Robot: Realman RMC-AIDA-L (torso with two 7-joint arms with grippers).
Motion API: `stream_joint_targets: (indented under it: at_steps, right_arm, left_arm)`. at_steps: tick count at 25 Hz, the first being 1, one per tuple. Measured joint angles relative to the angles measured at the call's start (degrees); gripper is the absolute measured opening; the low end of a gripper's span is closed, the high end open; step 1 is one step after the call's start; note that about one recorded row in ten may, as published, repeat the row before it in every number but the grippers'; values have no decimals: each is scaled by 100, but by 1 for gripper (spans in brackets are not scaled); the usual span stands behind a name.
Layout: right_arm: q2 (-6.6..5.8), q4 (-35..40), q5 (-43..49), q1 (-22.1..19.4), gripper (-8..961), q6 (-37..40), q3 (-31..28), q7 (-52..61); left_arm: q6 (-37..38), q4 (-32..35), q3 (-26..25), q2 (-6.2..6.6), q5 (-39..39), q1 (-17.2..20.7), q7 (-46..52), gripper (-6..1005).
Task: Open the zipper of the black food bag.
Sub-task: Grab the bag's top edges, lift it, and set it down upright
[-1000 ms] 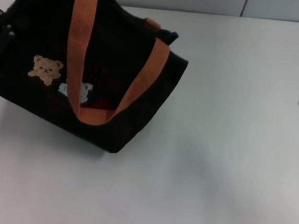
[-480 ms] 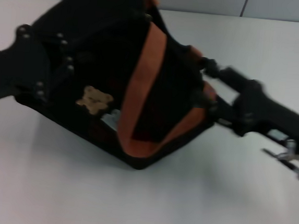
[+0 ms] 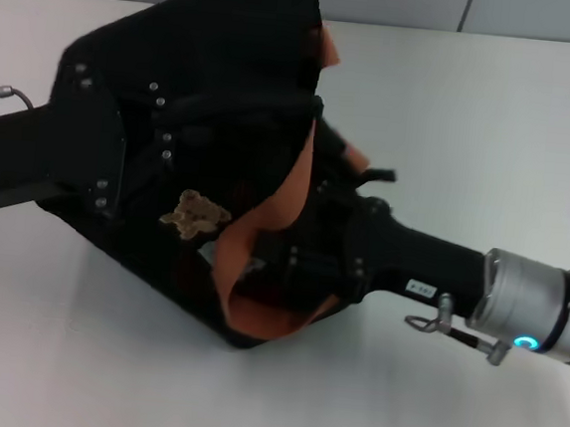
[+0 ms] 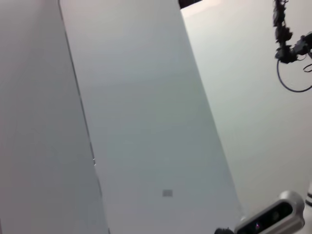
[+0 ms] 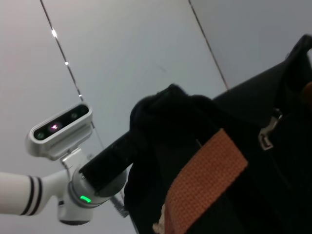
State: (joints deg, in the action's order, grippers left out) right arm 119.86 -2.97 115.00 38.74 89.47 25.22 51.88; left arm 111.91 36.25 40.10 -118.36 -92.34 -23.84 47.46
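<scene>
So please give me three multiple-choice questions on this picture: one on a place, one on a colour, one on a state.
1. On which side of the black food bag is the right gripper?
A. robot's right
B. robot's left
C. above it

2. What colour are the bag's handles?
A. blue
B. orange-brown
C. white

3. How does the bag sit?
A. flat and folded
B. hanging in air
C. tilted on the table, both arms against it

Answers: 1 A, its arm enters from the right. 2 B, the webbing shows it. 3 C, the left gripper grips the opposite side.
</scene>
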Motion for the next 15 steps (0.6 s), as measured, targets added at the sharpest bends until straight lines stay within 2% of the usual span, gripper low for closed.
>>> stream_joint_targets:
  at_steps: [6, 8, 12, 15]
  right_arm:
    - [2, -325, 23, 276, 825, -172, 14, -265]
    - [2, -309, 25, 255, 826, -172, 17, -268]
    - [-23, 39, 33, -70, 826, 171, 16, -230]
    - [-37, 499, 24, -415, 825, 747, -17, -188]
  left_arm:
    - [60, 6, 24, -8, -4, -159, -9, 80]
    - [53, 6, 25, -9, -21, -164, -13, 80]
    - [-50, -40, 27, -14, -137, -136, -174, 78]
    - [-108, -49, 29, -14, -193, -80, -218, 78]
